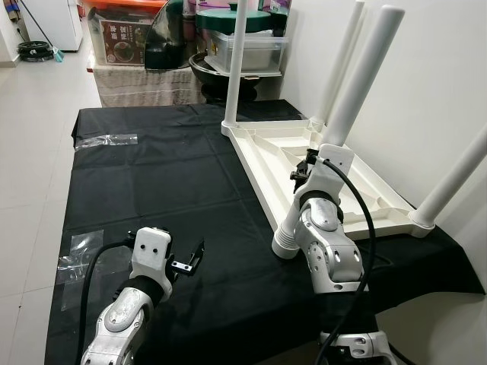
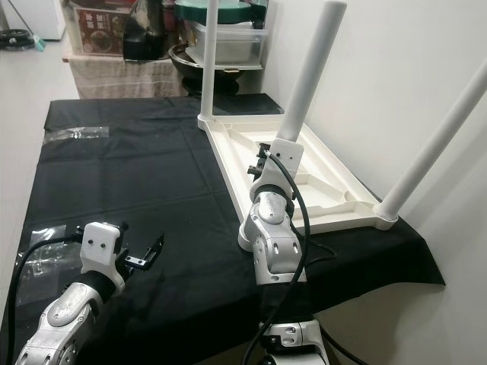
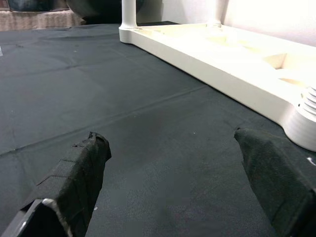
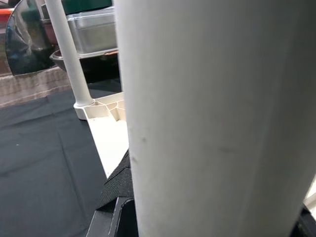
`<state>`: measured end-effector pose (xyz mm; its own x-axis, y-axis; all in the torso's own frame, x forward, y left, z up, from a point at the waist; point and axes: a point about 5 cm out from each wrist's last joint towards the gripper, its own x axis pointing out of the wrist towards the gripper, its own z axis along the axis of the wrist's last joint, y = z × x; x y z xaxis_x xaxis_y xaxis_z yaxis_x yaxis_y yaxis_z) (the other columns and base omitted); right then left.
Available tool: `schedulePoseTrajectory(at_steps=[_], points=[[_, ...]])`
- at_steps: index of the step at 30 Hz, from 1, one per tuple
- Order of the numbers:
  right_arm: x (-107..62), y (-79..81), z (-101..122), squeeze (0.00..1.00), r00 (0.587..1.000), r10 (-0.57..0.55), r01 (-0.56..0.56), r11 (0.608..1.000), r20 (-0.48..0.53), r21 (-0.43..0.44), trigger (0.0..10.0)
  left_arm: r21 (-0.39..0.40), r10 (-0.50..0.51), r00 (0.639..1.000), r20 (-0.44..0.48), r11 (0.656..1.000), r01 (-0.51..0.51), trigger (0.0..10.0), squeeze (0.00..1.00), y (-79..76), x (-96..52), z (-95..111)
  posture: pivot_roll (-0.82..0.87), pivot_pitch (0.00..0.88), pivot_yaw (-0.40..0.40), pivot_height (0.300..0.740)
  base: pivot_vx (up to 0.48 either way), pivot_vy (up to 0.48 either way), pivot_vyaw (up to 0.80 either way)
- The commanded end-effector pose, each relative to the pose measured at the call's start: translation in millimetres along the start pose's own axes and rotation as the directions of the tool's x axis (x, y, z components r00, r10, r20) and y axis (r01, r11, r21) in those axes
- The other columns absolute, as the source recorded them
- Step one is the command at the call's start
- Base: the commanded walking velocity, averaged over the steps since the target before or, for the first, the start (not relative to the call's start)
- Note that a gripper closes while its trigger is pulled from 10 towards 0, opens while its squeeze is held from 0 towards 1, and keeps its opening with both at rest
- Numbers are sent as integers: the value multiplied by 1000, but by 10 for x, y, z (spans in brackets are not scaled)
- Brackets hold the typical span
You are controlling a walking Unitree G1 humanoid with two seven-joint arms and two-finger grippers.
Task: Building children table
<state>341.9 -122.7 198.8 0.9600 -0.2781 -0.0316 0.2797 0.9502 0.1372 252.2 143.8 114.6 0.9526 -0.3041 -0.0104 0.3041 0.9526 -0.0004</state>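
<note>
Left gripper (image 1: 188, 258) is seen nearest in the head views, jaws spread and empty, hovering low over the black cloth (image 1: 152, 175). Right gripper (image 1: 306, 169) is raised against a white leg (image 1: 364, 80); its jaws are closed on it. The upturned children's table (image 1: 319, 171) lies on the cloth by the wall, three legs seated; the fourth leg's ribbed end stands at the near corner.

Left wrist view: padded fingertips (image 3: 81, 168) wide apart, the leg's ribbed end beyond the right one.

Right wrist view: the leg (image 4: 212, 113) is shown pressed close against a black pad (image 4: 118, 182), a contact hidden from the head.

Risk noted: the tilted leg may cross-thread or slip if turned off-axis.
</note>
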Motion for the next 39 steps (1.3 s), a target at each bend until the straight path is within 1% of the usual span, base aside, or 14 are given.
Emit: schedulePoseTrajectory(at_steps=[1,17,18,19,20,21,26,28,29,32,34,37,38,39], points=[[7,-125,-239,0,994,-49,46,998,-94,-34,10000,0,-11,1000,-7,1000,11,10000,0,-30,8,-27,56,0,-91,740,0,0,0],[0,-111,-238,0,995,-39,37,999,-90,-27,10000,-1,-15,1000,-11,1000,15,10000,0,-39,8,-38,54,0,-90,740,0,0,0],[-1,-111,-237,133,995,-37,35,999,-88,-23,10000,-1,-15,1000,-11,1000,15,10000,0,-39,9,-40,54,0,-90,740,0,0,0],[-3,-112,-228,804,996,-36,34,999,-82,-19,10000,-1,-16,1000,-12,1000,16,10000,0,-40,9,-42,53,0,-90,740,0,0,0],[-3,-112,-228,804,996,-36,34,999,-82,-19,10000,-1,-16,1000,-12,1000,16,10000,0,-40,9,-42,53,0,-90,740,0,0,0],[-4,-111,-213,1000,997,-35,33,999,-75,-17,10000,-2,-16,1000,-12,1000,16,10000,0,-41,8,-42,54,0,-91,740,0,0,0],[-12,-98,-109,1000,999,-28,28,999,-20,-15,10000,-1,-15,1000,-12,1000,15,10000,0,-42,7,-43,55,0,-92,740,0,0,0],[-22,-81,-20,1000,1000,-19,19,1000,19,-6,10000,-1,-15,1000,-13,1000,15,10000,0,-41,8,-45,54,0,-91,740,0,0,0],[-22,-81,-20,1000,1000,-19,19,1000,19,-6,10000,-1,-15,1000,-13,1000,15,10000,0,-41,8,-45,54,0,-91,740,0,0,0],[-35,-59,99,1000,997,-3,2,1000,72,12,10000,-1,-17,1000,-12,1000,17,10000,0,-38,11,-45,53,0,-90,740,0,0,0],[-41,-43,137,1000,996,10,-14,999,87,36,10000,0,-17,1000,-12,1000,17,10000,0,-36,15,-46,53,0,-90,740,0,0,0],[-39,-40,103,1000,998,15,-18,998,61,52,10000,0,-18,1000,-12,1000,18,10000,0,-37,16,-47,53,0,-90,740,0,0,0],[-36,-42,75,1000,999,12,-15,998,38,59,10000,0,-18,1000,-13,1000,18,10000,0,-37,16,-46,53,0,-90,740,0,0,0],[-26,-52,-4,1000,1000,5,-4,997,-18,74,10000,1,-18,1000,-14,1000,18,10000,0,-37,16,-49,56,0,-91,740,0,0,0]])
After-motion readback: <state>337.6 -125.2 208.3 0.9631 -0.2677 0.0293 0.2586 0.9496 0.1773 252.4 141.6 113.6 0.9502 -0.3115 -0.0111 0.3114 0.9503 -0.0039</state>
